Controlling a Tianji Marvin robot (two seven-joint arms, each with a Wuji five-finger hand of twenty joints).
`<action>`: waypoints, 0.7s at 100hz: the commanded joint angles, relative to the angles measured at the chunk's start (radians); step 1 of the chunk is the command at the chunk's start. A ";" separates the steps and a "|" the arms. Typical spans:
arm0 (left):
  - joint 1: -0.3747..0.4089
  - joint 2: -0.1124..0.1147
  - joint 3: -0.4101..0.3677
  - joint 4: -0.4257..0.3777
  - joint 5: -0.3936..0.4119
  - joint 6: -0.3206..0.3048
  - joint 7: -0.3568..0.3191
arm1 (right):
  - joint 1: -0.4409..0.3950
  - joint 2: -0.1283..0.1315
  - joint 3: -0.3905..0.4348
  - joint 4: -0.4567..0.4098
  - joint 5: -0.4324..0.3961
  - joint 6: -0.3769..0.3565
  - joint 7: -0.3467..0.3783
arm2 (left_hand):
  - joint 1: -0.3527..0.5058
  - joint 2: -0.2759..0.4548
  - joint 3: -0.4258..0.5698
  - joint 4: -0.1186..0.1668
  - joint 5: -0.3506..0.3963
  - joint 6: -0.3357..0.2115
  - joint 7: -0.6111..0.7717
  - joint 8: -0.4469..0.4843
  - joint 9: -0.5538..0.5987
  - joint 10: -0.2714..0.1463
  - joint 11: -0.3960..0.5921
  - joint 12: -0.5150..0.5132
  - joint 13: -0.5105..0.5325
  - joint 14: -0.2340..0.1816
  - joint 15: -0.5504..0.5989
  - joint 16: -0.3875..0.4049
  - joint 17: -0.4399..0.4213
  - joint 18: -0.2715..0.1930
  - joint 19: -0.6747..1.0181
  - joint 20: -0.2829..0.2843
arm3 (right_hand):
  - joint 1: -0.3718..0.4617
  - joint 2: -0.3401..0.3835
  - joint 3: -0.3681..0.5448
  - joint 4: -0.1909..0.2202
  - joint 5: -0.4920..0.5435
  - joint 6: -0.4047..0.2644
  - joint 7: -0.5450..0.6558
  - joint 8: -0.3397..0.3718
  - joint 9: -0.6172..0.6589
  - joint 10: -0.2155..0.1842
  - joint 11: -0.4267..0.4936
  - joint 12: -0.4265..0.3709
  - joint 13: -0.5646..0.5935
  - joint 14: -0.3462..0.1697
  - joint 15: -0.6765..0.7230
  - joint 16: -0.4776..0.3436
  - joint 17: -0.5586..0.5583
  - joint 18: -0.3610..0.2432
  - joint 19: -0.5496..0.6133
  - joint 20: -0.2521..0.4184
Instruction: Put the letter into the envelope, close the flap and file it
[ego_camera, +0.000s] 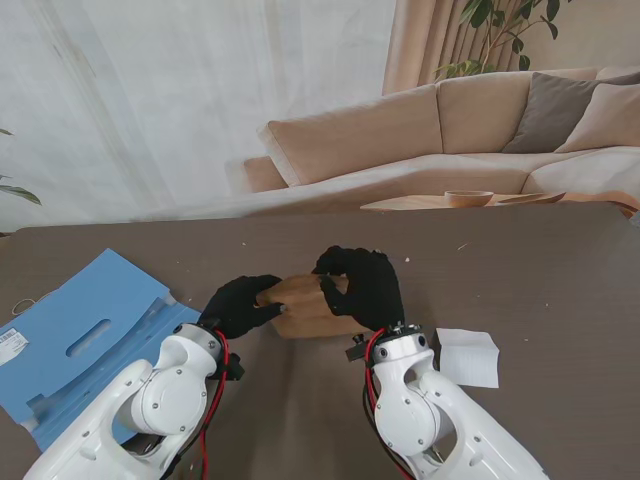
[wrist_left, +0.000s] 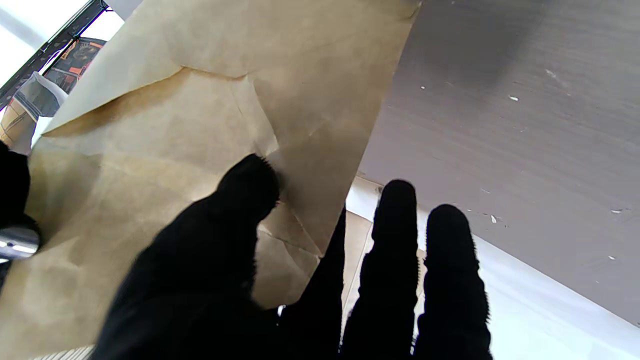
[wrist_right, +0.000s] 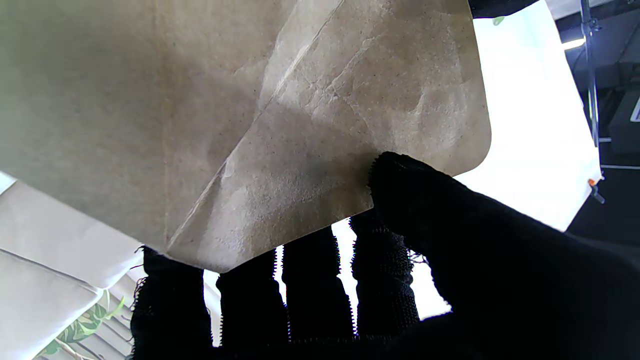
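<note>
A beige sofa (ego_camera: 420, 140) stands behind the dark bench (ego_camera: 540, 270). On it lie 1 blue file folder (ego_camera: 85, 340) at left and 1 white letter (ego_camera: 468, 356) at right. Between them, 1 kraft envelope (ego_camera: 305, 308) is grasped by left hand (ego_camera: 238, 305) and right hand (ego_camera: 365, 285).

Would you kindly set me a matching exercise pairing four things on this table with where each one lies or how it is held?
Things:
1. envelope
2. folder
3. letter
4. bowl

Places:
A. flat on the table, right of the right hand
B. far side, on a low table by the sofa
C. held between both hands, the left hand on its left edge
D. left side of the table, lying open

Pairs: 1-C, 2-D, 3-A, 4-B
</note>
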 joint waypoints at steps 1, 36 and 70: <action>0.005 -0.010 0.000 -0.003 -0.013 -0.005 -0.008 | -0.007 -0.004 -0.004 -0.007 -0.002 -0.005 0.011 | 0.097 0.031 -0.071 -0.010 0.066 -0.038 0.056 0.020 0.104 0.019 0.002 0.066 0.073 0.027 0.102 0.019 0.025 0.043 0.194 -0.061 | 0.021 0.014 0.010 0.030 -0.026 0.005 0.018 0.031 0.001 -0.002 0.014 0.009 0.018 0.017 0.019 0.017 0.006 0.010 0.028 0.021; 0.014 -0.015 -0.010 -0.006 -0.043 -0.017 0.009 | -0.006 -0.001 -0.012 0.000 -0.017 -0.007 0.009 | 0.178 0.135 -0.260 0.000 0.125 -0.043 0.100 0.023 0.299 0.045 0.128 -0.004 0.210 0.079 0.253 0.001 0.114 0.151 0.427 -0.157 | 0.019 0.012 0.015 0.032 -0.024 0.005 0.015 0.038 0.002 -0.003 0.014 0.011 0.019 0.018 0.019 0.018 0.009 0.010 0.029 0.024; 0.017 -0.016 -0.017 -0.008 -0.042 -0.022 0.011 | -0.007 -0.001 -0.014 0.003 -0.025 -0.004 0.002 | 0.227 0.177 -0.273 0.013 0.111 -0.045 0.171 0.091 0.431 0.026 0.274 0.091 0.314 0.073 0.340 0.022 0.187 0.197 0.491 -0.138 | 0.017 0.009 0.019 0.034 -0.021 0.003 0.015 0.042 0.005 -0.003 0.014 0.013 0.021 0.018 0.020 0.018 0.010 0.011 0.029 0.025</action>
